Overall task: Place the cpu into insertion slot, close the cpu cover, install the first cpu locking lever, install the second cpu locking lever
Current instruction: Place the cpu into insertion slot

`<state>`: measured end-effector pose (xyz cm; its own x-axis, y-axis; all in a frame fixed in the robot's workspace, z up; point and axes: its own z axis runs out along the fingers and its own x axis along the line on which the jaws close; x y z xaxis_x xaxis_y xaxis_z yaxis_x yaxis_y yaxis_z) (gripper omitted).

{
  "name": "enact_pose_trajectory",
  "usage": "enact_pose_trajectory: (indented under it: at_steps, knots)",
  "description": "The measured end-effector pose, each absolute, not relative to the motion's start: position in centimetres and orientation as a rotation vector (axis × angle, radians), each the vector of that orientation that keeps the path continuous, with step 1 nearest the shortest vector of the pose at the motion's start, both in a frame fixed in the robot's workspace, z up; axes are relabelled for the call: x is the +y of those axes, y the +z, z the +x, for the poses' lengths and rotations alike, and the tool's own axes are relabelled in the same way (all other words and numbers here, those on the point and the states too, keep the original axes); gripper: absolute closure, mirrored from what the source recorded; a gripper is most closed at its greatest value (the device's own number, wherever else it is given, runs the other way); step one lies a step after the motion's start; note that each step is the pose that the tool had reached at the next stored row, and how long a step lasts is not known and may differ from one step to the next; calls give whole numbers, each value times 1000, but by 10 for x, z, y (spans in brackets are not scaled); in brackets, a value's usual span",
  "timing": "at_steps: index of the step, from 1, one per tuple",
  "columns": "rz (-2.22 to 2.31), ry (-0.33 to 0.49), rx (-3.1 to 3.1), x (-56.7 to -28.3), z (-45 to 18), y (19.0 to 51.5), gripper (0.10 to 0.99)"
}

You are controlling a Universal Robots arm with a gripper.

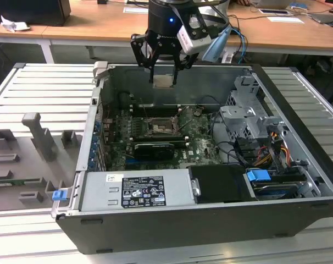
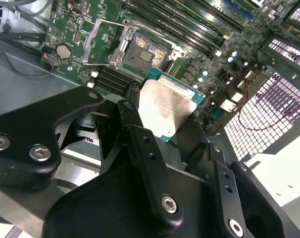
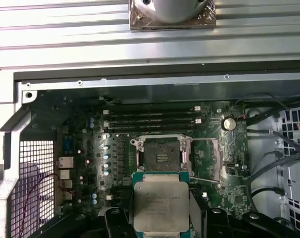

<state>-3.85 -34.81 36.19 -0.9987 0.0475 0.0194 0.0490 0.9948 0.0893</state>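
Hanging in the air over the open computer case (image 1: pixel 183 234), the cpu (image 1: pixel 164 81), a small square chip with a dull silvery-tan face, sits pinched between the two black fingers (image 2: pixel 135 124) of the gripper (image 1: pixel 163 74), which press against opposite edges of it. Below and apart from it is the insertion slot (image 3: pixel 162 153), a dark square socket on the green circuit board, uncovered and with nothing seated in it. The cpu cover (image 2: pixel 93 43), a silver-grey frame, is swung open beside the slot. A grey power supply box (image 1: pixel 133 190) occupies the case's near corner. The case rests on a slatted metal table (image 1: pixel 45 93).
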Motion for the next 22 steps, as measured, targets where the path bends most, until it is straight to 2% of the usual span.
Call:
enact_pose_trajectory:
  at_steps: [22]
  knots:
    - [-217,-142,-3118,-348,-38,362,549]
